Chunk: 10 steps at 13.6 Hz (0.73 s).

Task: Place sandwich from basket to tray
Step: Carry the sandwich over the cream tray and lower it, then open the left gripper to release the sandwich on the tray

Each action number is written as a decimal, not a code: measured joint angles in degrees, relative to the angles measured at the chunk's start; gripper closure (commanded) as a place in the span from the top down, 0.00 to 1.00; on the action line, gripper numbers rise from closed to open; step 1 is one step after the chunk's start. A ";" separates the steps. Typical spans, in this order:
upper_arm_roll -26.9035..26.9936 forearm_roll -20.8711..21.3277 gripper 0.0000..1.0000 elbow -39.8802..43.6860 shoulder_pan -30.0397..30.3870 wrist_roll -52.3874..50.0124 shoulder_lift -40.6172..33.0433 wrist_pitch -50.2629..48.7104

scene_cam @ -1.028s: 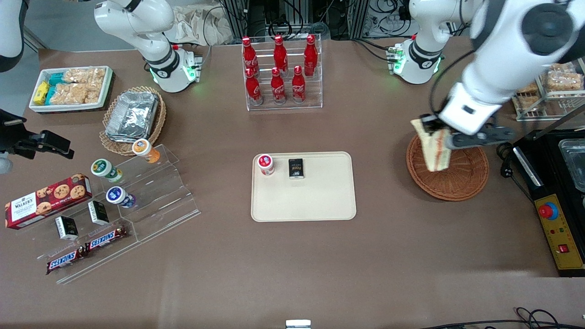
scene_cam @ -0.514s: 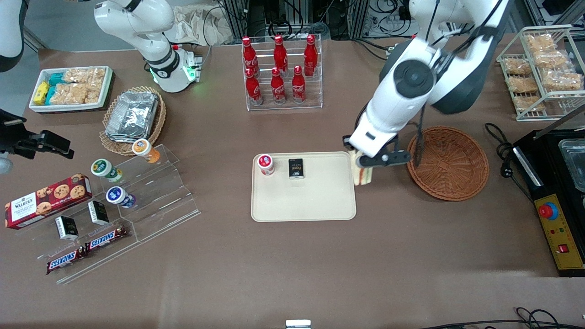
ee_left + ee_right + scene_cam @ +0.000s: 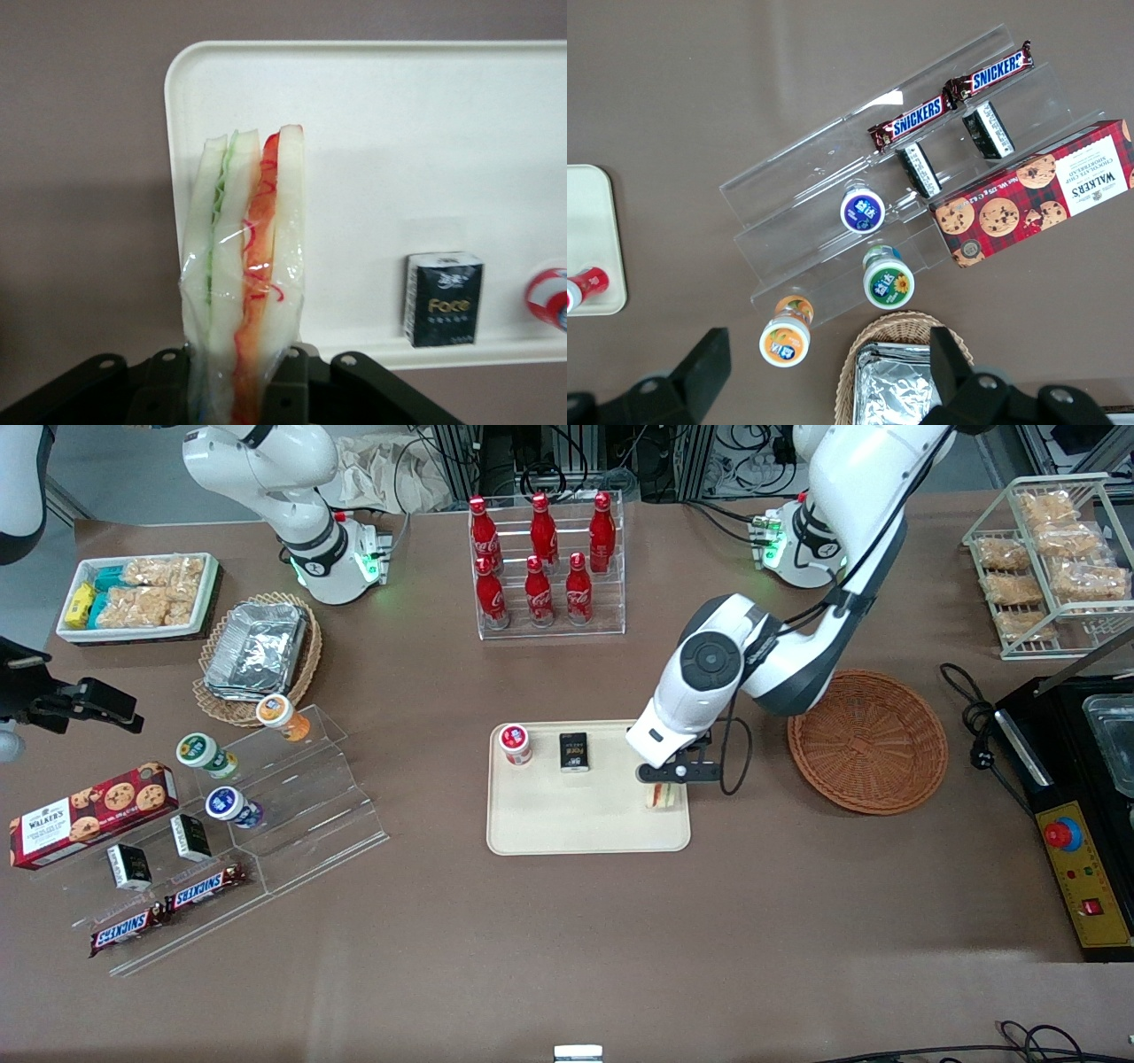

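Gripper: the gripper (image 3: 666,784) is clamped on the sandwich (image 3: 664,796), low over the tray (image 3: 585,824), near its edge toward the working arm.
Sandwich: wrapped wedge (image 3: 244,283) pinched upright, fillings edge-on, at 4 o'clock from the black packet (image 3: 574,751).
Basket: the wicker basket (image 3: 868,741) sits on the counter at 3 o'clock from the tray.
Tray: also carries a red-lidded cup (image 3: 515,743).

"SNICKERS" is showing on two brown bars (image 3: 950,97) lying on the clear stepped stand (image 3: 292,806), and "WALKER'S" is showing on the red tartan cookie box (image 3: 93,812) beside it. "Face" is reading in gold on the small black packet (image 3: 443,298) sitting on the tray (image 3: 399,133). White Coca-Cola script is running down the red bottles (image 3: 538,558); the lettering on the round lids is staying too small to read.
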 measured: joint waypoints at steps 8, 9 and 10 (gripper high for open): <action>0.05 10.86 1.00 0.52 -0.89 -4.70 8.01 4.24; 0.10 11.03 1.00 0.60 -0.89 -4.72 8.01 4.24; 0.16 11.08 1.00 0.65 -0.87 -4.72 8.01 4.24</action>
